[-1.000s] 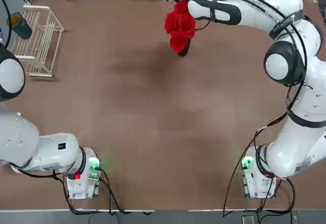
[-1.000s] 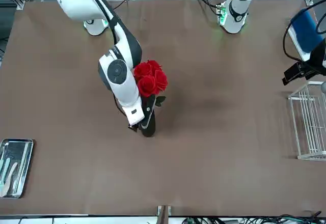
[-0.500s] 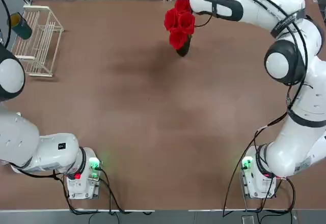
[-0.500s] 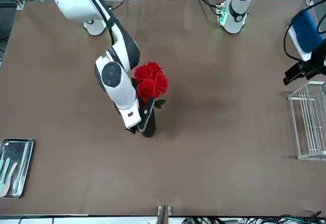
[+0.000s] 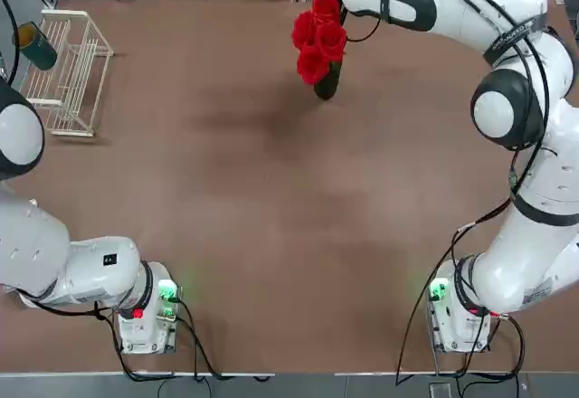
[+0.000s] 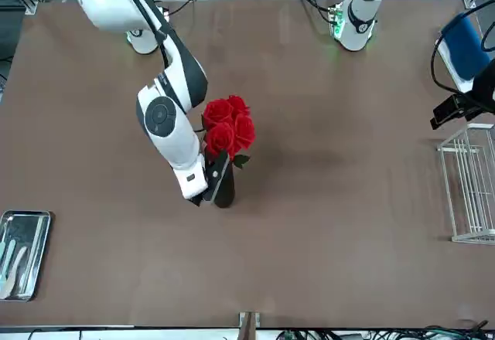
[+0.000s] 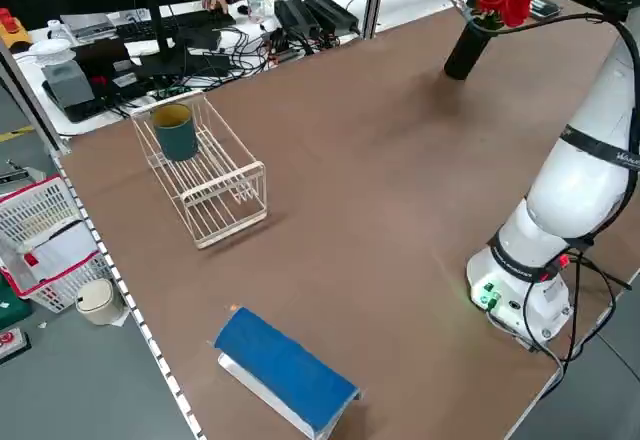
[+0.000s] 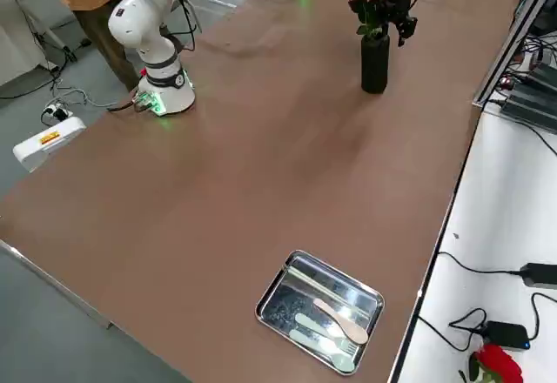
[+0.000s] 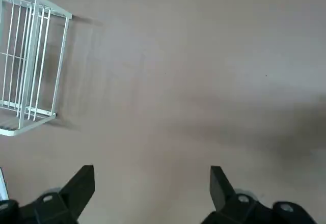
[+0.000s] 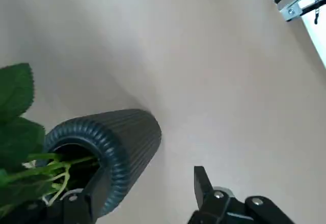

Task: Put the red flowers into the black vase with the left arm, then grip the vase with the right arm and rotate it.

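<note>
Front view: reaches far out over the table [image 6: 348, 201] with the right arm, wrist bent steeply down, and sets the right gripper [image 6: 207, 191] high beside the black vase [image 6: 225, 192]. Holds the fingers spread and clamps nothing. In the right wrist view, puts one finger [image 10: 76, 203] just beside the vase's ribbed wall and the other [image 10: 201, 180] apart from it, over bare tabletop. Stands the vase upright at that gripper's side, near the table's edge away from the arm bases. Carries the red flowers [image 6: 228, 124] in its mouth, blooms level with the forearm above the hand, green stems and a leaf showing inside the rim.

Parks the left arm well apart from that hand, on the other side of the table. Points the left gripper [image 9: 150, 170] down over bare tabletop, fingers wide apart and empty.

Lays a metal tray [image 6: 27, 255] with a few utensils well away on the right gripper's outer side, by the table's corner. Sets a white wire rack [image 9: 30, 66] near the left gripper, with a dark teal cup [image 7: 177, 132] in it, and a blue-topped block [image 7: 285, 370] on the table beyond the rack.
</note>
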